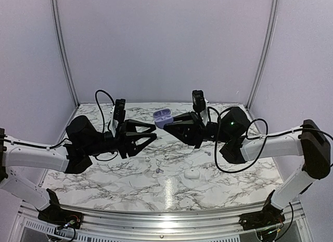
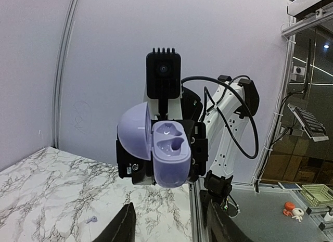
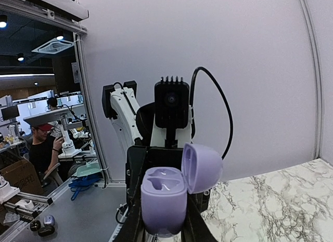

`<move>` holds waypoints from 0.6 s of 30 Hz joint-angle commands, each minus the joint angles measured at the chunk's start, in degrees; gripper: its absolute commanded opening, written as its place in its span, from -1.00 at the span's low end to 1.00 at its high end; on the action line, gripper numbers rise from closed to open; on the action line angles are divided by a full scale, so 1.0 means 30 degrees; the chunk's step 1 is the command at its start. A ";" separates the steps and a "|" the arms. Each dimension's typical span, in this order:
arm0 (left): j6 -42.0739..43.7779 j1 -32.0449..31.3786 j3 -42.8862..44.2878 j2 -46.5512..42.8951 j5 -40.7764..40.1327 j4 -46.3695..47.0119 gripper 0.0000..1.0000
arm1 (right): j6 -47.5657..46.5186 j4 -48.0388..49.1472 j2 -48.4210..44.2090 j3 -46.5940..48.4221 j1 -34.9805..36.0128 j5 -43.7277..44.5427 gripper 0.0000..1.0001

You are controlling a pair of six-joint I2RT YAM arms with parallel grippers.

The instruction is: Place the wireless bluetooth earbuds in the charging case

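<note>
A lilac charging case (image 1: 163,116) with its lid open is held in the air between the two arms. My right gripper (image 1: 166,124) is shut on its lower body, as the right wrist view (image 3: 163,203) shows; both wells look empty. My left gripper (image 1: 154,132) is open and empty, facing the case from the left, a short way off. In the left wrist view the case (image 2: 170,160) hangs ahead of my open left gripper (image 2: 174,229). A lilac earbud (image 1: 159,170) lies on the table below; it also shows in the left wrist view (image 2: 92,219). Small buds (image 1: 208,153) lie nearby.
A white closed case (image 1: 192,174) lies on the marble table (image 1: 104,185) at the front right of centre. Another tiny bud (image 1: 147,158) lies near the middle. Pale walls enclose the back and sides.
</note>
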 commanded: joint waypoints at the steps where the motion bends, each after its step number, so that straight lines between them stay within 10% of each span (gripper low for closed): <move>1: -0.0381 -0.0142 0.0701 0.0227 -0.0443 0.1729 -0.05 | -0.0008 0.0633 0.0094 0.0058 0.0265 0.0383 -1.00; 18: -0.1897 -0.0259 0.1940 0.2031 -0.0517 0.3283 -0.22 | 0.0128 0.1300 0.0269 -0.0144 0.0346 0.0838 -1.00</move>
